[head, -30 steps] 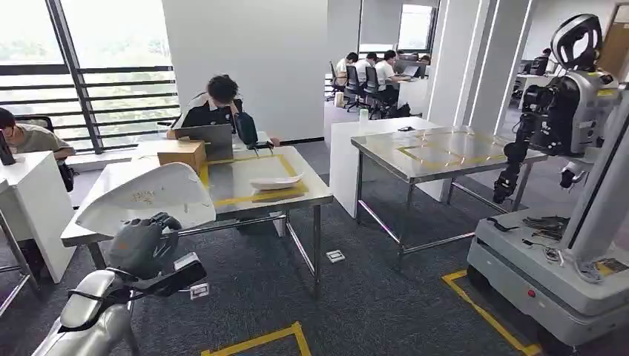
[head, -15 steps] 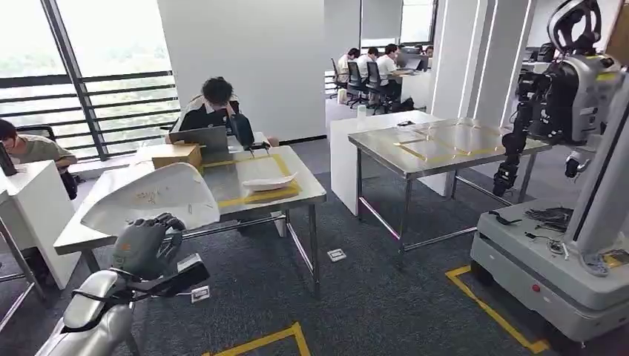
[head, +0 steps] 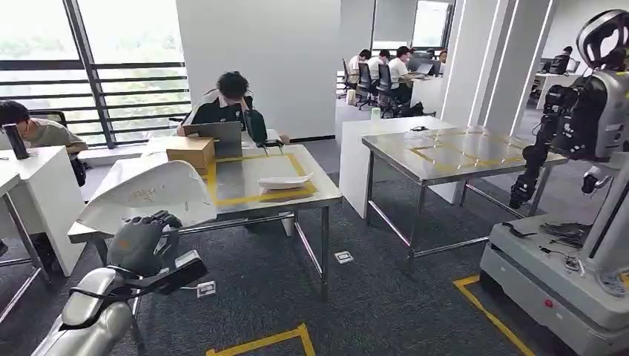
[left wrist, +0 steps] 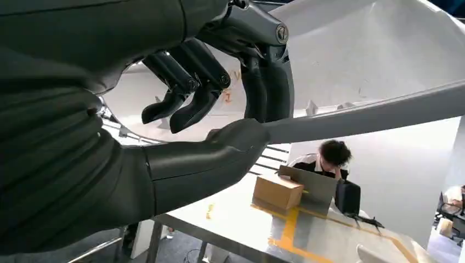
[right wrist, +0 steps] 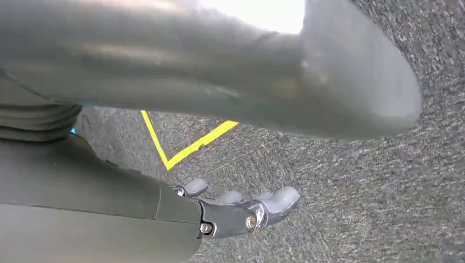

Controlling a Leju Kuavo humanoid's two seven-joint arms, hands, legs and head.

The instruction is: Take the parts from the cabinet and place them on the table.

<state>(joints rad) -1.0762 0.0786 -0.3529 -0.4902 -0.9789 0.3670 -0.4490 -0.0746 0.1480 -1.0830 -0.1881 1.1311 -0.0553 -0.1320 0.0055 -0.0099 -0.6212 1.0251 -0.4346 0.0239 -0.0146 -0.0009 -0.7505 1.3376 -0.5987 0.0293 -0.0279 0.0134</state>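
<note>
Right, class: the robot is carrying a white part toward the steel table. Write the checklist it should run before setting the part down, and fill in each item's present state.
1. Left hand grips the white part: ok, thumb and fingers clamp its edge in the left wrist view.
2. Yellow-taped area on the table has room: cannot tell; a smaller white part already lies there.
3. Cardboard box out of the way: ok, it sits at the far corner.
4. Person seated at the far side: not ok, close.
5. Right hand free: ok, it hangs over the carpet.
</note>
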